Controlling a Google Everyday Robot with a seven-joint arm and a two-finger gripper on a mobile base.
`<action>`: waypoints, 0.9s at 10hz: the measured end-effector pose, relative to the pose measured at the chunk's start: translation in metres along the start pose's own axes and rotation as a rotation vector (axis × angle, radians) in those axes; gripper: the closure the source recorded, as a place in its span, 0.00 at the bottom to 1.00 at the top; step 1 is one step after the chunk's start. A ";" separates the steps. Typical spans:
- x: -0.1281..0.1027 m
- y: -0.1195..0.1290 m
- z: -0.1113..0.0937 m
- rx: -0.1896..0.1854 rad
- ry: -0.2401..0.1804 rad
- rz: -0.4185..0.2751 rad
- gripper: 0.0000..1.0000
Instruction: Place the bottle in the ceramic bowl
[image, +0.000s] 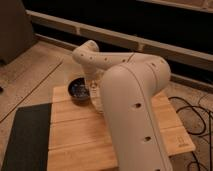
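Observation:
The ceramic bowl (78, 90), small, dark and glossy, stands on the wooden table (80, 137) near its back left corner. My gripper (93, 87) hangs at the end of the white arm (131, 95), just over the bowl's right rim, and the arm's bulk partly hides it. A pale shape at the gripper may be the bottle, but I cannot separate it from the gripper. The bowl's inside shows only bluish glints.
A black mat (27, 140) lies to the left of the table. The arm hides the table's middle and the white cup. Dark cables (197, 117) lie on the floor to the right. A dark wall with ledges runs behind.

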 end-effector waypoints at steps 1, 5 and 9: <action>-0.017 0.010 0.005 -0.003 -0.005 -0.045 1.00; -0.045 0.044 0.007 -0.021 -0.019 -0.144 1.00; -0.046 0.023 0.012 -0.024 -0.001 -0.093 1.00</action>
